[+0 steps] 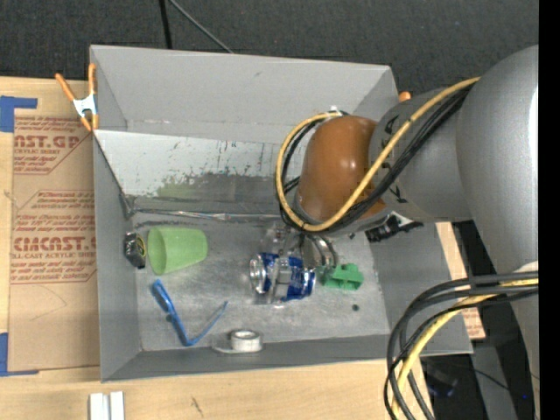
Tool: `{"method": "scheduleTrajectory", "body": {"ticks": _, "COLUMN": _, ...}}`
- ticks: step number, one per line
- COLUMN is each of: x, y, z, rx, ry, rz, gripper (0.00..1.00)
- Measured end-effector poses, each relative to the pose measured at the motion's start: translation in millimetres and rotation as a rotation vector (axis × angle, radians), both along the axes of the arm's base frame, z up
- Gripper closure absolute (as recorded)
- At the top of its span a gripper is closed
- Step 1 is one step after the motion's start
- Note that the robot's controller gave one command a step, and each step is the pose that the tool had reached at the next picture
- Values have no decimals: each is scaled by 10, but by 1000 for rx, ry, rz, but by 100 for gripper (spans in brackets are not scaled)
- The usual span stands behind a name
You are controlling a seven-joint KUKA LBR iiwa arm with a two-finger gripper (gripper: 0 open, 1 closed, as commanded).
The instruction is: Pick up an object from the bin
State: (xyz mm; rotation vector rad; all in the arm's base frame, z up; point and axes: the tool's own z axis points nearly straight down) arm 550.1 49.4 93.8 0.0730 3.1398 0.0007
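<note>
Grey metal bin: sloped walls, flat floor in the lower half of the view. The arm comes in over the bin's right wall, w/ a rounded orange cover at the wrist and yellow and black cables looped round it.

A light-green plastic cup lies on its side near the left wall. A crushed blue can (blue and silver, on its side) lies on the floor right of centre, well apart from the cup.

The hand sits low just below the cover, right at the can's upper-right edge and approx. touching it. How far the hand is open can't be told, nor whether it has hold of anything, since the cover hides most of it.

A blue bent strip, V-shaped, lies toward the corner where the left wall meets the near wall (bottom of the view). A small green block is just beside the can, on the side toward the right wall.

A whitish ring rests at the near wall, below the can. A small dark object sits between the cup and the left wall, just beside the cup.
</note>
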Motion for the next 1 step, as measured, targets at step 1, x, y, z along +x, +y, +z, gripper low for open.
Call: {"method": "scheduleTrajectory", "body": {"ticks": 1, "x": -193, "y": 149, "z": 1204, "rx": 1, "ry": -8, "rz": 17, "gripper": 100}}
